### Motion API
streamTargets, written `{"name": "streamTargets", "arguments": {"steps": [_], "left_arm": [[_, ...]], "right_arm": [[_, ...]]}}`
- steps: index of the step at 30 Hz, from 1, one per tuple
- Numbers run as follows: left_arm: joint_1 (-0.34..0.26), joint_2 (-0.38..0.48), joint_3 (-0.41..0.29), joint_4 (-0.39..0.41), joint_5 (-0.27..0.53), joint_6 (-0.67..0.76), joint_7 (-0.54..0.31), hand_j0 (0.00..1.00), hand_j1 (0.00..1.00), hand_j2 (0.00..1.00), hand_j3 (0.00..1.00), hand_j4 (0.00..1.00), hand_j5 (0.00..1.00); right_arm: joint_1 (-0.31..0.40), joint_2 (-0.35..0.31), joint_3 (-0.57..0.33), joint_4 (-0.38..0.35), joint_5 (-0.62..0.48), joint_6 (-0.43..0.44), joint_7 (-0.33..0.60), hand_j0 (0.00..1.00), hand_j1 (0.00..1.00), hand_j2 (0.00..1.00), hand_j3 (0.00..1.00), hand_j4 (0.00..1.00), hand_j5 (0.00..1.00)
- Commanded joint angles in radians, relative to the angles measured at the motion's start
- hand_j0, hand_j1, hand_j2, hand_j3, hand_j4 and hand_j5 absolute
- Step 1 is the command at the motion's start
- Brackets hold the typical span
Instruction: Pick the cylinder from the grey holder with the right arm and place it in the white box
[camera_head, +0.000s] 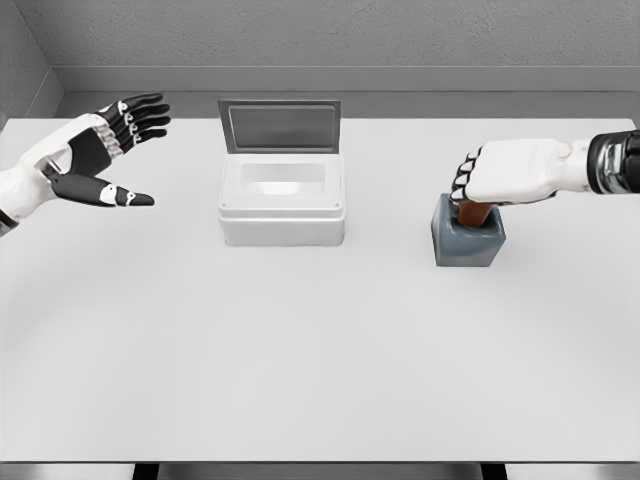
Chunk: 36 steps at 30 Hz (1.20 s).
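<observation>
The right hand (500, 172) was curled around the brown cylinder (473, 213), which stood upright in the grey holder (467, 240) near the surface's right edge, ready for lifting. The white box (282, 200) sat lid-raised toward the far edge; the left hand (100, 155) hovered spread, holding nothing.

A box (282, 205) is sitting on the table (300, 360) behind its middle, with its lid (280, 126) standing up at the back. To its right, well apart, a holder (467, 242) is standing with a cylinder (473, 214) sticking up in it. The right hand (505, 172) is sitting over the cylinder; the left hand (95, 155) is hanging left of the box.
</observation>
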Motion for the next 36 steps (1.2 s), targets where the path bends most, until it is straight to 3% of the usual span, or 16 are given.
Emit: {"name": "streamTargets", "arguments": {"steps": [1,23,30,36], "left_arm": [[0.0,0.001,0.0,0.005,0.004,0.001,0.0,1.0,1.0,1.0,1.0,1.0,1.0],[-0.023,-0.031,-0.006,0.038,0.001,0.001,0.0,1.0,1.0,1.0,1.0,1.0,1.0],[-0.043,-0.051,-0.013,0.055,-0.007,-0.001,0.0,1.0,1.0,1.0,1.0,1.0,1.0],[-0.08,-0.062,-0.03,0.118,-0.008,0.001,0.0,1.0,1.0,1.0,1.0,1.0,1.0]], "right_arm": [[0.0,0.0,-0.001,0.0,-0.004,0.002,0.0,0.52,0.52,0.52,0.52,0.52,0.52],[-0.048,0.002,-0.038,-0.011,-0.018,0.002,0.0,0.49,0.49,0.49,0.49,0.49,0.49],[-0.072,0.057,-0.036,-0.008,-0.01,0.002,0.0,0.49,0.49,0.49,0.49,0.49,0.49],[-0.084,0.111,-0.035,-0.002,-0.006,0.002,0.0,0.49,0.49,0.49,0.49,0.49,0.49]]}}
